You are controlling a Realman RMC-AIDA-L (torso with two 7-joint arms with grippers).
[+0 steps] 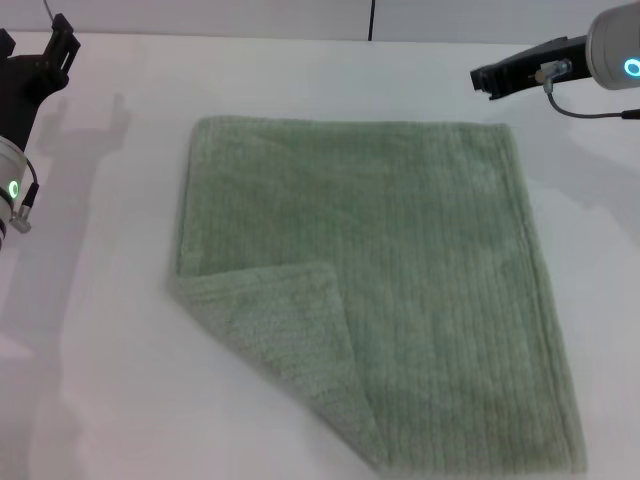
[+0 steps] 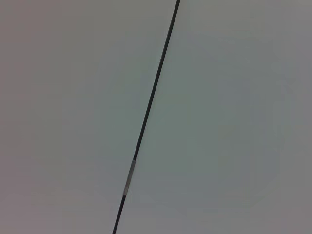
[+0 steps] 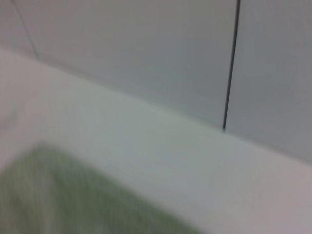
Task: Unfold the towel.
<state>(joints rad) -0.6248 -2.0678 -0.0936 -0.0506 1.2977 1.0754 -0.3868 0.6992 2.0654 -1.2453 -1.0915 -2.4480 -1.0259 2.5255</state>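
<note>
A: What's at the far left?

B: The left gripper (image 1: 45,55), raised over the table's (image 1: 100,350) far left corner, well apart from the towel (image 1: 400,290). It is black, and its claw is wide open. Its wrist camera sees only a pale wall (image 2: 234,117) with a dark seam (image 2: 148,105) running across it.

A: And the towel?

B: Sage green, ribbed with fine stripes, hemmed at the edges. It lies flat in the middle of the white table, nearly spread out. Its near left corner (image 1: 275,330) is folded over onto the cloth, a triangular flap showing the underside.

A: Anything on it or in the way?

B: Nothing rests on it. Both arms hang clear of the cloth.

A: The right side?

B: The right gripper (image 1: 492,78) hovers just past the towel's far right corner, not touching. Whether its claw is open or shut I cannot tell. Its wrist camera shows a green corner (image 3: 58,195), the table edge and the wall behind.
</note>
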